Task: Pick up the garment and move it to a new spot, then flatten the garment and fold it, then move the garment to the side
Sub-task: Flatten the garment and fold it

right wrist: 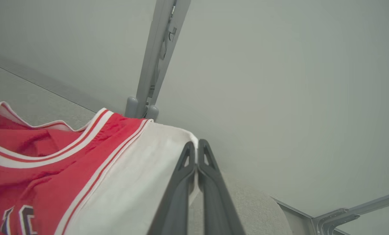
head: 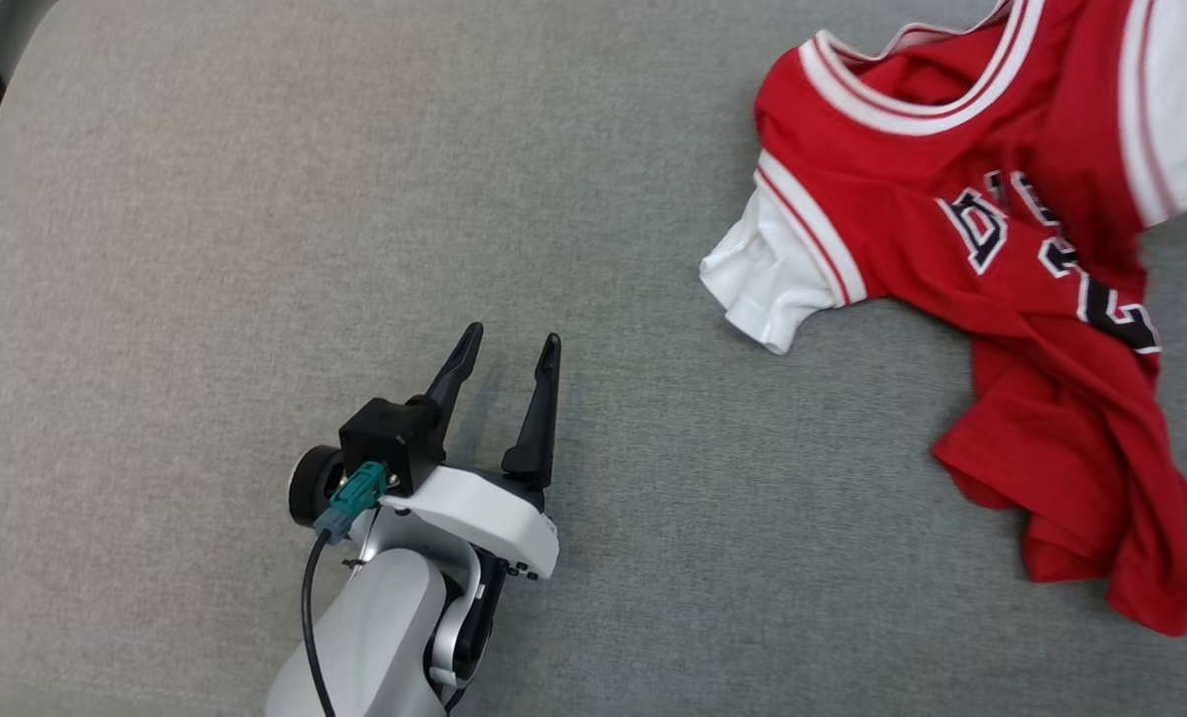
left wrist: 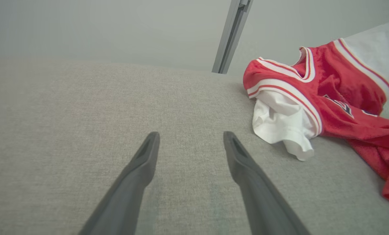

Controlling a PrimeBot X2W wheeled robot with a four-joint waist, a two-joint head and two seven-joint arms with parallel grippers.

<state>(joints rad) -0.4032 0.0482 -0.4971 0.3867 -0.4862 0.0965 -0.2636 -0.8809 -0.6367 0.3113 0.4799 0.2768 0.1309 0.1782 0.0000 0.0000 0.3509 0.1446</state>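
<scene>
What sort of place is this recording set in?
Probably a lab or test bay: a broad grey fabric-covered surface, a bare pale wall and a metal frame post behind the red jersey.

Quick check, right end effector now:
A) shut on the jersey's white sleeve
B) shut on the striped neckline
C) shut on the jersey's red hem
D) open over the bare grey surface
A: in the right wrist view the right end effector has its two fingers pressed together on the edge of the white sleeve of the jersey.
</scene>
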